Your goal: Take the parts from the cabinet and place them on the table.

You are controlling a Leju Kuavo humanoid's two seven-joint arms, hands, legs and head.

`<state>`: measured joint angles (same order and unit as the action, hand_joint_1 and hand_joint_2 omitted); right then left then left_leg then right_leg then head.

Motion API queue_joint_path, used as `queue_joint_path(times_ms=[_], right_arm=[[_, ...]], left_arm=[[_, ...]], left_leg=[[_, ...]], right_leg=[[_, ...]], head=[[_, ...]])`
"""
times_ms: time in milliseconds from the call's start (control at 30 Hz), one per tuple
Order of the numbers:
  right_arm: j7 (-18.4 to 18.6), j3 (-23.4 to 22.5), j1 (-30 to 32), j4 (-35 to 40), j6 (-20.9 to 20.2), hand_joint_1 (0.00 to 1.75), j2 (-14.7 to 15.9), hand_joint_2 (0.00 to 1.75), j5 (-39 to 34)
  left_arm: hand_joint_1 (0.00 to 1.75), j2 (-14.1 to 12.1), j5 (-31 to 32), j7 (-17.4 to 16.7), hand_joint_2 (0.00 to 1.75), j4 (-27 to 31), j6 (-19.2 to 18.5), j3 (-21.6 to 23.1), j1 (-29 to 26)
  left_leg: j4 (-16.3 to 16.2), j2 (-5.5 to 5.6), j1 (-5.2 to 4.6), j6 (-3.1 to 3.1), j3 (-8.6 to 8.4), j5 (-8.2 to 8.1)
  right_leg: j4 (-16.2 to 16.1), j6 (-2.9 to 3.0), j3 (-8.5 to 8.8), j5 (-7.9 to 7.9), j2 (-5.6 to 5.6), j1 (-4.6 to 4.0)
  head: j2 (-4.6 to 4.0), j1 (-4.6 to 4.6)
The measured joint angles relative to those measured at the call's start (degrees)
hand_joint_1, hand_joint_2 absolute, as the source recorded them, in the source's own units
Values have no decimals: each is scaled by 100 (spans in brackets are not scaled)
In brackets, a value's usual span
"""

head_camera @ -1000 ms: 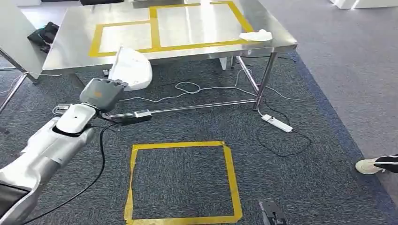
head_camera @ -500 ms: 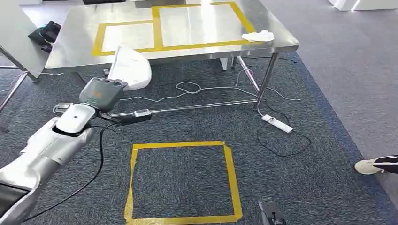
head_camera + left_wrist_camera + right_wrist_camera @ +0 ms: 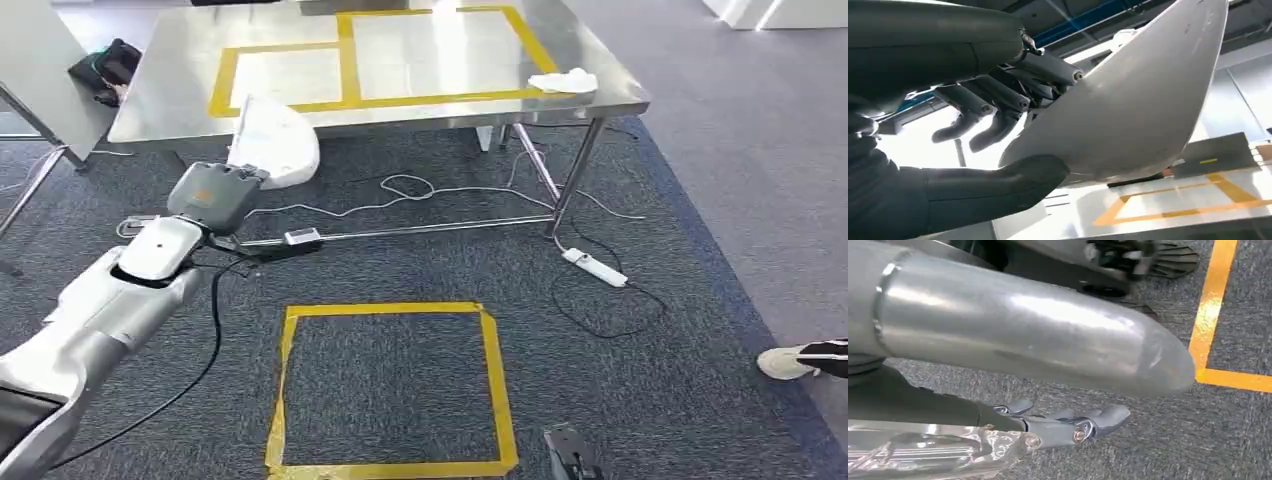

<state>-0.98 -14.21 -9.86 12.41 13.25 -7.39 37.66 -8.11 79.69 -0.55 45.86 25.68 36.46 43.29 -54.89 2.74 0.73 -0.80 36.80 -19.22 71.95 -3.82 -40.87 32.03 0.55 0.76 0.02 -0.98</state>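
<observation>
My left hand (image 3: 215, 198) grips a white curved shell part (image 3: 275, 145) and holds it up in front of the steel table's near edge (image 3: 400, 110), at its left end. Up close, the thumb and the dark fingers (image 3: 998, 110) clamp the lower end of the part (image 3: 1138, 100). The tabletop carries two rectangles of yellow tape (image 3: 350, 60), and a white cloth (image 3: 568, 80) lies at its right end. My right hand (image 3: 1073, 427) hangs low over the grey carpet, its fingers stretched out with nothing between them.
A yellow tape square (image 3: 390, 385) marks the carpet in front of me. Cables and a white power strip (image 3: 597, 268) lie under and beside the table. A person's shoe (image 3: 790, 360) is at the right edge. A black bag (image 3: 105, 65) sits far left.
The whole picture has slid slightly to the right, so the camera has moved. My left hand still holds the white part at the same height near the table edge.
</observation>
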Motion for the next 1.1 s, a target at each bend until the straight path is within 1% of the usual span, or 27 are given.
queue_joint_path(times_ms=[33,67,100,133,167,200,233,267,333,367,400,433,467,500,533,567,600,667,700,733,767,800,833,867,967,1067,1100], right_arm=[[11,0,12,0,4,0,0,0,0],[15,0,21,-2,13,0,0,0,0],[15,0,23,-2,22,0,0,0,-6],[15,0,17,0,28,0,0,0,-11],[15,0,11,0,35,0,0,0,-22],[15,0,2,0,37,0,0,0,-28],[13,0,-6,-2,37,0,-24,0,-37],[13,0,-5,-2,39,0,-24,0,-42],[13,-13,6,-2,63,0,-15,0,-50],[11,-24,0,-2,63,0,-15,0,-50],[6,-28,-6,0,63,0,-17,0,-50],[-7,-28,-4,2,63,0,-17,0,-50],[-9,-31,5,2,63,0,-17,0,-50],[-11,-37,19,2,63,0,-17,0,-52],[-13,-42,30,2,63,0,-17,0,-55],[-13,-50,40,2,63,0,-17,0,-57],[-13,-59,46,2,63,0,-17,0,-57],[-13,-70,41,2,63,0,-17,0,-50],[-13,-76,32,2,61,0,-17,0,-44],[-15,-79,26,2,61,0,-17,0,-39],[-18,-81,22,2,57,0,-17,0,-37],[-20,-83,29,2,50,0,-17,0,-35],[-22,-83,34,2,50,0,-15,0,-33],[-26,-85,35,2,44,0,-15,0,-31],[-42,-85,38,2,17,0,-15,0,-13],[-55,-85,48,2,-7,0,-15,0,24],[-55,-85,58,2,-22,0,-15,0,33]], left_arm=[[168,2,-2,-9,175,-4,0,0,-16],[168,11,-2,-13,175,-7,0,2,-39],[168,22,-2,-13,175,-7,0,2,-59],[168,28,-2,-20,175,-7,0,2,-68],[168,33,-4,-28,175,-7,0,2,-66],[168,33,-9,-33,175,-7,0,0,-56],[168,26,-11,-44,175,-7,2,-7,-46],[168,24,-15,-46,175,-7,2,-11,-45],[168,26,-20,-46,175,-9,4,-11,-51],[168,9,-20,-46,175,-11,4,-15,-59],[168,0,-17,-46,175,-11,9,-18,-66],[168,-7,-20,-48,175,-11,11,-26,-59],[168,-2,-17,-55,175,-11,18,-26,-54],[168,4,-17,-55,175,-11,24,-26,-58],[168,4,-17,-55,175,-11,24,-26,-72],[168,4,-15,-55,175,-13,26,-26,-91],[168,4,-13,-52,175,-13,26,-26,-104],[168,7,-7,-17,175,-13,28,-26,-101],[168,7,-9,19,175,-13,33,-26,-93],[168,9,-28,57,175,-13,35,-26,-80],[168,33,-50,88,175,-13,37,-24,-64],[168,44,-74,116,175,-13,37,-22,-78],[168,61,-107,155,175,-13,39,-20,-99],[168,59,-133,203,175,-13,53,-20,-126],[168,48,-348,383,175,-4,98,-20,-195],[168,48,-658,551,175,37,81,-31,-265],[168,48,-756,605,175,53,68,-37,-279]], left_leg=[[-8,38,9,4,10,2],[-9,51,21,17,14,3],[-14,75,39,40,14,2],[-31,106,67,77,17,-2],[-70,137,96,126,24,-22],[-134,160,105,188,48,-46],[-181,183,76,236,95,-58],[-176,190,73,259,111,-30],[-128,213,93,322,112,26],[-136,210,102,339,120,15],[-219,26,92,345,154,-73],[-507,-117,74,352,276,-272],[-947,-175,70,360,470,-499],[-1459,-193,71,360,705,-715],[-1849,-195,70,353,886,-852],[-2025,-195,70,342,966,-875],[-1945,-195,64,323,908,-786],[-1159,-201,35,253,472,-364],[-704,-248,11,208,213,-194],[-416,-324,-28,185,43,-212],[-300,-307,-23,195,13,-266],[-279,-289,-12,196,23,-234],[-275,-281,-10,242,24,-236],[-275,-273,-17,238,24,-234],[-275,-258,-27,179,28,-231],[-277,-256,-31,162,32,-233],[-277,-256,-32,143,35,-235]], right_leg=[[337,-21,-155,110,-1,5],[395,-41,-185,77,-1,12],[181,-57,-68,-86,-1,21],[-283,-76,170,-332,-1,40],[-858,-113,477,-584,10,68],[-1273,-171,676,-615,60,106],[-1270,-87,734,-591,152,81],[-1240,22,688,-606,108,80],[-1194,114,653,-627,102,40],[-1205,171,645,-656,93,55],[-1217,221,645,-673,80,65],[-1221,266,641,-678,75,63],[-1221,279,635,-682,59,54],[-1221,281,627,-682,27,46],[-1220,285,618,-681,2,39],[-1220,292,612,-682,-21,31],[-1220,292,611,-682,-43,24],[-1220,288,618,-680,-82,16],[-1220,278,621,-675,-95,16],[-1207,241,607,-663,-106,-21],[-1190,210,575,-653,-109,-40],[-1211,192,576,-664,-124,-45],[-1221,317,586,-655,-126,-55],[-1230,381,591,-667,-142,-56],[-1315,320,635,-702,-162,-51],[-1365,254,659,-732,-165,-48],[-1376,217,661,-740,-165,-47]], head=[[0,7],[0,4],[0,4],[0,4],[0,4],[0,15],[0,33],[0,0],[0,9],[0,7],[0,4],[0,-50],[0,-50],[0,-52],[0,-50],[0,-52],[0,-50],[0,-50],[0,-52],[0,-52],[0,-48],[0,-35],[0,-39],[0,-31],[0,-31],[0,-37],[0,-35]])
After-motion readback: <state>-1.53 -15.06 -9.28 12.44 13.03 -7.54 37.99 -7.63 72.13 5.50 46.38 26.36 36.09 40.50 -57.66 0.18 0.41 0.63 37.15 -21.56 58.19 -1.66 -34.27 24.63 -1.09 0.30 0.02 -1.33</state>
